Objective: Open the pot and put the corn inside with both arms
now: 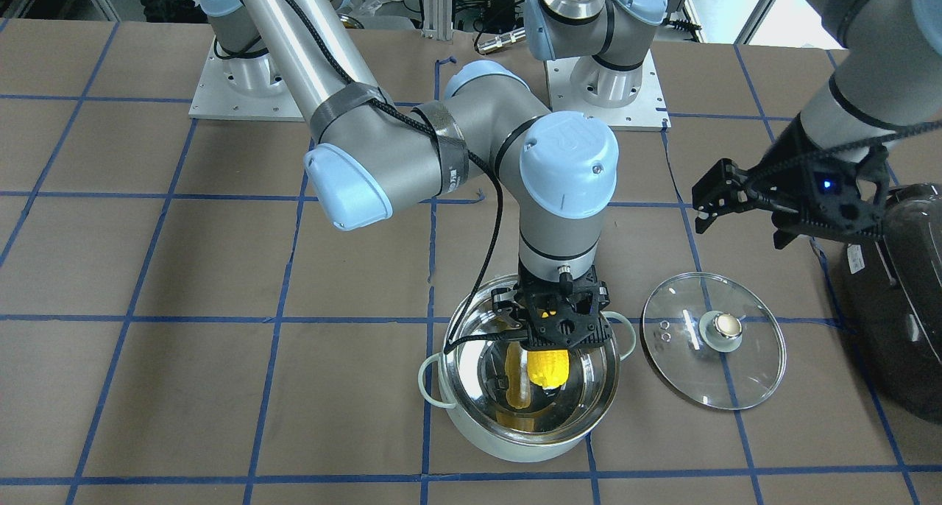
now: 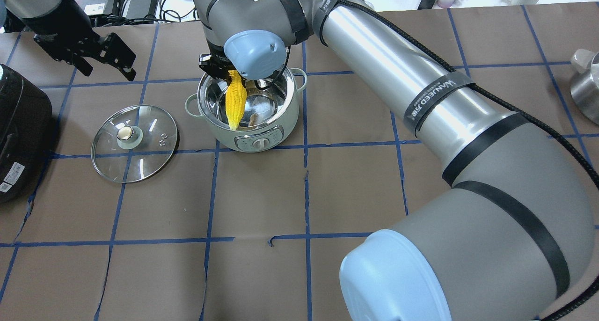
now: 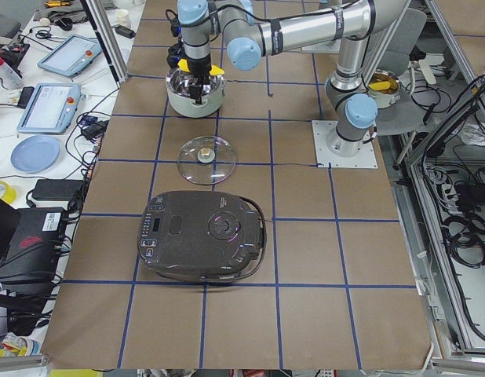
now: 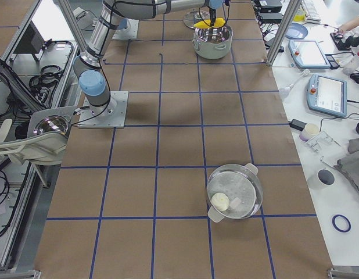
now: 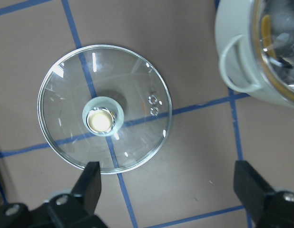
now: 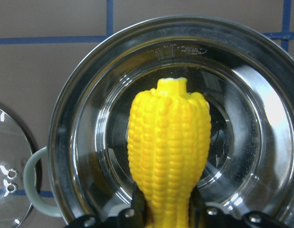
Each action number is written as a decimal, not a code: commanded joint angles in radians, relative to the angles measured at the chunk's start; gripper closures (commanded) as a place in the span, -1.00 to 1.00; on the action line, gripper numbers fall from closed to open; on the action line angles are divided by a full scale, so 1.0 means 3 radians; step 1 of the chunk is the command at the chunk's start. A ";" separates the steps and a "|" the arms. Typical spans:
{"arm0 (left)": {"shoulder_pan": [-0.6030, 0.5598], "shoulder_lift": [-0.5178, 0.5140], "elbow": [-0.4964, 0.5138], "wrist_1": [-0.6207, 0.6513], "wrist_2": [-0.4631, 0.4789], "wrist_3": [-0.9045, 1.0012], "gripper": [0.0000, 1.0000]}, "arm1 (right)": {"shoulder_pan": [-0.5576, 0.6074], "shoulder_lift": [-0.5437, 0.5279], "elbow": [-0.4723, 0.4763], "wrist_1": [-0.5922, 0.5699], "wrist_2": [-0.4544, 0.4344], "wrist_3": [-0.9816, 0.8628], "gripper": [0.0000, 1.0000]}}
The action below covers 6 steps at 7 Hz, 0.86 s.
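The pot [image 1: 515, 446] stands open mid-table, and it also shows in the overhead view [image 2: 281, 124] and the right wrist view [image 6: 66, 142]. My right gripper [image 1: 548, 328] is shut on the yellow corn [image 1: 547, 367] and holds it roughly level above the pot. The corn also shows in the overhead view [image 2: 235, 98] and the right wrist view [image 6: 168, 156]. The glass lid [image 2: 135, 143] lies flat on the table beside the pot, knob up. My left gripper [image 2: 119, 61] is open and empty, above the table just beyond the lid [image 5: 104, 107].
A large black appliance [image 2: 21, 124] sits at the table's left end, close to the lid and my left arm. A second open pot [image 4: 234, 192] stands near the table's right end. My right arm's long link spans the table's right half.
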 commanded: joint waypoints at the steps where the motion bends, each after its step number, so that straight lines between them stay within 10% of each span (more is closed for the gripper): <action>1: -0.0312 0.0144 0.0032 -0.0108 0.0032 -0.0499 -1.00 | -0.0032 0.0093 -0.0027 -0.0094 -0.0128 -0.0110 0.64; 4: -0.0462 0.0196 0.0022 -0.0138 0.0032 -0.0832 -1.00 | -0.0047 0.0170 0.0029 -0.0273 -0.0119 -0.0076 0.51; 6: -0.0462 0.0221 0.0001 -0.0143 0.0032 -0.0848 -1.00 | -0.0047 0.0170 0.0070 -0.0274 -0.0093 -0.0065 -0.34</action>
